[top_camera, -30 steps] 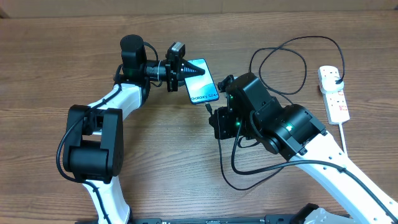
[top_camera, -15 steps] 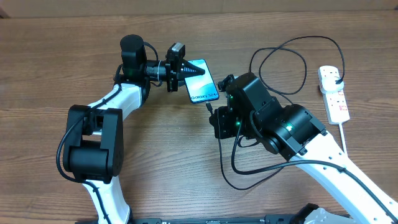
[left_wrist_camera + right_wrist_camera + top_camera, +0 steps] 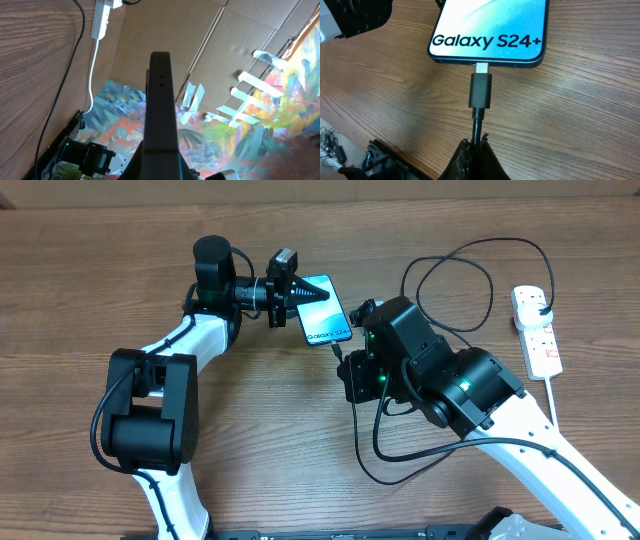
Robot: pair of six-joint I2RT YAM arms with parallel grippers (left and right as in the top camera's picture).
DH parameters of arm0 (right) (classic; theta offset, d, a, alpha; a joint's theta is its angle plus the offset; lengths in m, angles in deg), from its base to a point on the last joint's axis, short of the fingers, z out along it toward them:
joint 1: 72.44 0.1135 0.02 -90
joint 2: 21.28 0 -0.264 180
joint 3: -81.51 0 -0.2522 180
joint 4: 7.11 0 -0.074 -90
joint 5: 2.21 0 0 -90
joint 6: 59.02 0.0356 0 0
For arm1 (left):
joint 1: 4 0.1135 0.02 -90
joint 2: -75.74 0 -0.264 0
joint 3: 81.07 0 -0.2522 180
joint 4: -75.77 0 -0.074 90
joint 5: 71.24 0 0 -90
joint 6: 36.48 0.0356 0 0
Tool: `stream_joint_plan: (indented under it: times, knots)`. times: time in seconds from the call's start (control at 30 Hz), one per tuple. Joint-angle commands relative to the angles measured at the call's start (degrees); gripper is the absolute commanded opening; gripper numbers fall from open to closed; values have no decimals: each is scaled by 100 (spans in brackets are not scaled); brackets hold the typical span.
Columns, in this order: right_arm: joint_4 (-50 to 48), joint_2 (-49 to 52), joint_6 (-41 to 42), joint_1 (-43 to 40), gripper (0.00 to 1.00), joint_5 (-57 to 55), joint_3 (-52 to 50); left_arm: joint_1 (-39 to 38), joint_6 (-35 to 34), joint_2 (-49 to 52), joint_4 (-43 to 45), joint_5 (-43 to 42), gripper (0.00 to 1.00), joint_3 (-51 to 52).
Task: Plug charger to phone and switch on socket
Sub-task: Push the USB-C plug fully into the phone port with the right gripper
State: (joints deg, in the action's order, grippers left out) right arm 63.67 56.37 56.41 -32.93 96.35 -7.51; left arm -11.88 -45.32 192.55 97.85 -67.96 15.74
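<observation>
The right tool [image 3: 474,152] pinched the charger [image 3: 480,90] behind its connector, whose tip met the bottom edge of the phone [image 3: 490,30], with some metal showing. The left tool [image 3: 315,294], closed, touched the phone's far end. Open worktop [image 3: 80,300] lay around them, and the socket [image 3: 537,330] sat well apart, near the right edge. In the overhead view the right tool's fingers were hidden under its arm.

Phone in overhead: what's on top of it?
The left hand, shut, lies over the far end of the phone and hides that bit of screen. The rest of the screen is bare, its lettering readable. Actual contact cannot be judged from above.
</observation>
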Motion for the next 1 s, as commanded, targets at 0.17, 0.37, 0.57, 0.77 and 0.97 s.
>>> stream_joint_plan:
  times: [0.17,0.37,0.57,0.77,0.97]
  knots:
    - [9,164,-46,28,4,-79,-20,-39,-175,9,46,17,4,-146]
    - [-35,168,-50,28,4,-90,-20,-39,-138,9,48,26,4,-146]
    - [-7,166,-175,28,4,-85,-20,4,686,9,46,79,4,-146]
    - [79,166,-173,28,4,-81,-17,52,850,9,46,229,4,-146]
    - [136,166,-173,28,4,-81,-17,61,909,9,44,302,4,-146]
